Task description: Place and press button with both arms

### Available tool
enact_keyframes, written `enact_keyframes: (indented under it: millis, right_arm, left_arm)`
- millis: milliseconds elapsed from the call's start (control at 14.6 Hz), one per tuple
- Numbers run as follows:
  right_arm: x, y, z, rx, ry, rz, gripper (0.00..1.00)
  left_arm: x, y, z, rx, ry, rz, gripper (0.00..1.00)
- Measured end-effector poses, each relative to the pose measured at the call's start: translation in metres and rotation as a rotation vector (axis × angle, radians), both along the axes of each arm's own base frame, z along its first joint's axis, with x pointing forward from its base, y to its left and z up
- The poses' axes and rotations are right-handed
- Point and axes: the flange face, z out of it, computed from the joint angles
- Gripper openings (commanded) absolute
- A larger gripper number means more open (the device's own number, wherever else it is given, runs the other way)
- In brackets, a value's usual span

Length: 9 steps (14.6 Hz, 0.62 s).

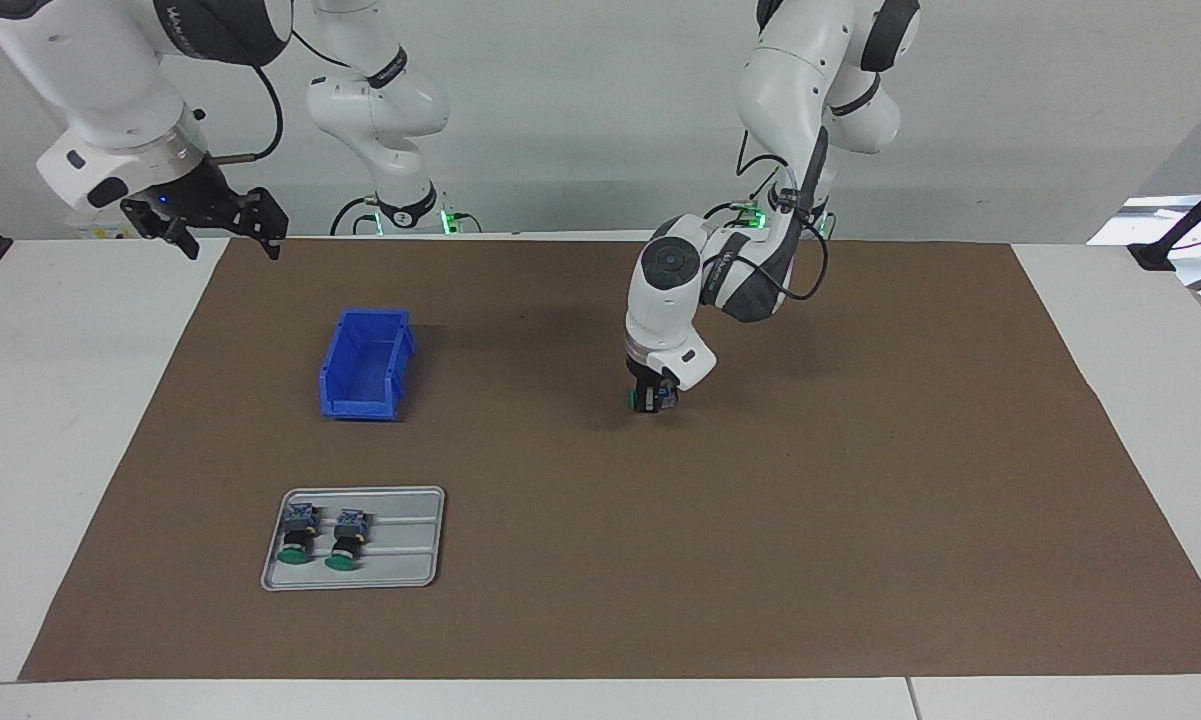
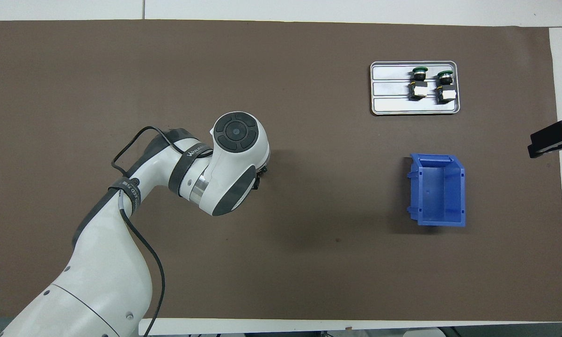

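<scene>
Nearest the camera in the facing view, down at the right arm's end of the counter (image 1: pixel 600 700), sits the grey tray (image 1: pixel 400 570), and two spare buttons (image 1: pixel 298 533) lie side by side in it, green caps pointing away from the robots, blue-grey blocks toward them. One of the tray's three grooves is bare.

Moving up from the tray, closer to the robots, stands the blue bin (image 1: pixel 365 365), well apart from the tray. Everything rests on the brown mat (image 1: pixel 760 560), and open mat lies between the bin and the middle of the counter.

High over the counter's edge at that same end, the right end effector (image 1: pixel 222 222) waits up in the air, fingers spread wide, holding nothing.

Now to the middle: the left arm reaches in and bends down, and the left end effector (image 1: pixel 653 393) points straight at the mat, pinching the button (image 1: pixel 644 401) between its fingers. Green cap shows at the side, a bit of blue beside it. The button is low, right at the mat; whether it touches I can't tell. From overhead, the left wrist covers button and fingers alike.
</scene>
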Motion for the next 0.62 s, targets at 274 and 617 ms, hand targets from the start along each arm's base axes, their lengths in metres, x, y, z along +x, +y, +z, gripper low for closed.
enact_keyframes:
  millis: [274, 617]
  right_arm:
    - [0.0, 0.0, 0.0, 0.0, 0.0, 0.0, 0.99]
    - [0.0, 0.0, 0.0, 0.0, 0.0, 0.0, 0.99]
  left_arm:
    - [0.022, 0.025, 0.027, -0.025, -0.034, 0.038, 0.14]
    - [0.022, 0.055, 0.045, -0.101, -0.008, 0.021, 0.1]
